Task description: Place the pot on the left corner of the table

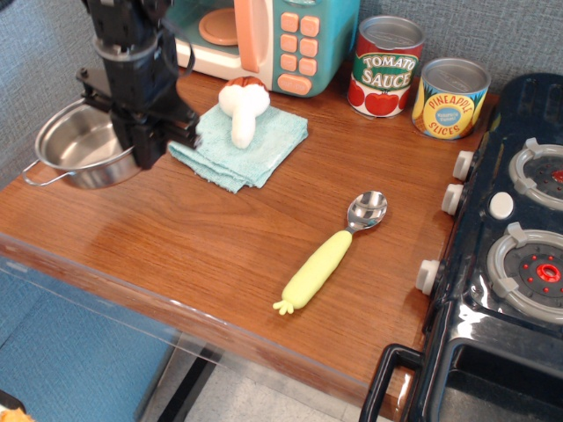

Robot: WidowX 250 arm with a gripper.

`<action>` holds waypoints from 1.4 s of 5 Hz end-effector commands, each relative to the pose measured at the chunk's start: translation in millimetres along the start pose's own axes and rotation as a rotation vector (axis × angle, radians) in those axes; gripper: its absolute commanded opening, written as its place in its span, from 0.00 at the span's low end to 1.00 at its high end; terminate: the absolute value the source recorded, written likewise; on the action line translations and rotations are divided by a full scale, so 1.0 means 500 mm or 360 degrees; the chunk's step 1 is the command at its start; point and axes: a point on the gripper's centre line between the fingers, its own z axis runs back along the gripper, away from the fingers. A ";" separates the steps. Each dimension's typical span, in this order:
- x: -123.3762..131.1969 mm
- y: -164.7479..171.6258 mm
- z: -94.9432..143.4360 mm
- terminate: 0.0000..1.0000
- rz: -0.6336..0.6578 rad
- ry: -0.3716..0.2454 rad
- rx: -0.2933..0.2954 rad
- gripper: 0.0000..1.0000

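Observation:
The shiny steel pot [77, 148] with wire loop handles is at the left edge of the brown wood-grain table [202, 237], upright and empty. I cannot tell whether it rests on the wood or hangs just above it. My black gripper [145, 145] comes down from above and is shut on the pot's right rim. The fingertips are partly hidden by the gripper body.
A light blue cloth [251, 145] with a white toy mushroom [244, 110] lies just right of the gripper. A toy microwave [281, 35], a tomato sauce can [387, 66] and a pineapple can [453, 97] stand at the back. A yellow-handled spoon [330, 255] lies mid-table. A dark toy stove [510, 255] is on the right.

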 end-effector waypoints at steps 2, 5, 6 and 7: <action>-0.010 0.032 -0.072 0.00 -0.0040 0.0033 0.0082 0.00; -0.048 0.076 -0.074 0.00 0.0068 0.0046 0.0048 0.00; -0.037 0.065 -0.063 0.00 0.0040 0.0049 0.0021 1.00; -0.033 0.065 -0.035 0.00 0.0041 0.0034 -0.0027 1.00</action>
